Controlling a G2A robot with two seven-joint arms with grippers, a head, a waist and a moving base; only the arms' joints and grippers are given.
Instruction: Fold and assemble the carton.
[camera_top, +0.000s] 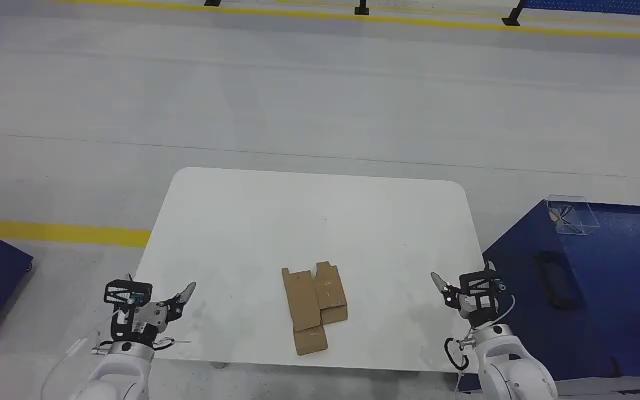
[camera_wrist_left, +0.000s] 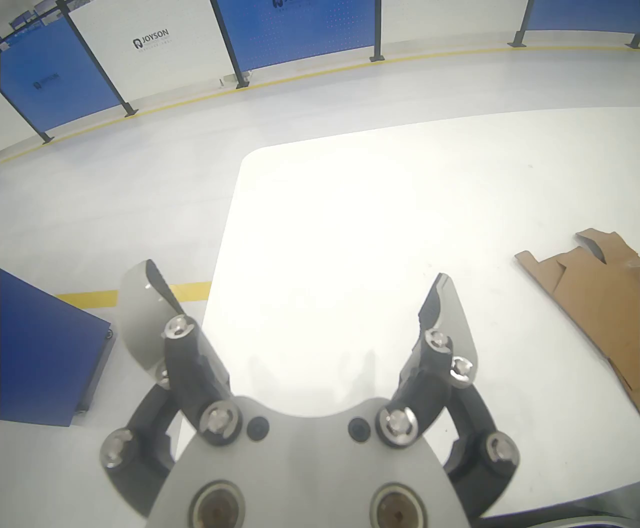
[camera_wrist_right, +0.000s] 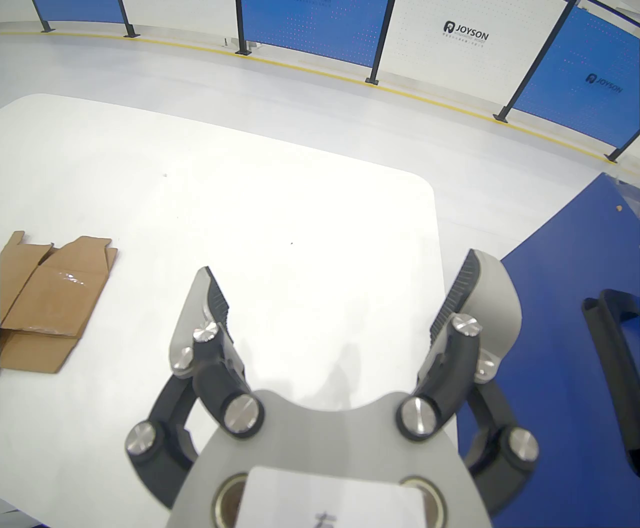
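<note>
A flattened brown cardboard carton (camera_top: 314, 304) lies unfolded near the front middle of the white table (camera_top: 300, 210). The same carton (camera_wrist_left: 595, 305) shows far off to the side in the left wrist view, and the carton (camera_wrist_right: 47, 305) shows likewise in the right wrist view. My left gripper (camera_top: 158, 293) hovers open over the table's front left edge, holding nothing; the left gripper (camera_wrist_left: 295, 290) has wide-spread fingers. My right gripper (camera_top: 462, 280) hangs open at the front right edge, also holding nothing; the right gripper (camera_wrist_right: 340, 280) is spread over the table's edge.
A dark blue bin (camera_top: 570, 290) stands right of the table, close to my right gripper. Another blue box (camera_wrist_left: 45, 350) sits on the floor left of the table. Blue and white partition panels (camera_wrist_right: 450, 35) line the far floor.
</note>
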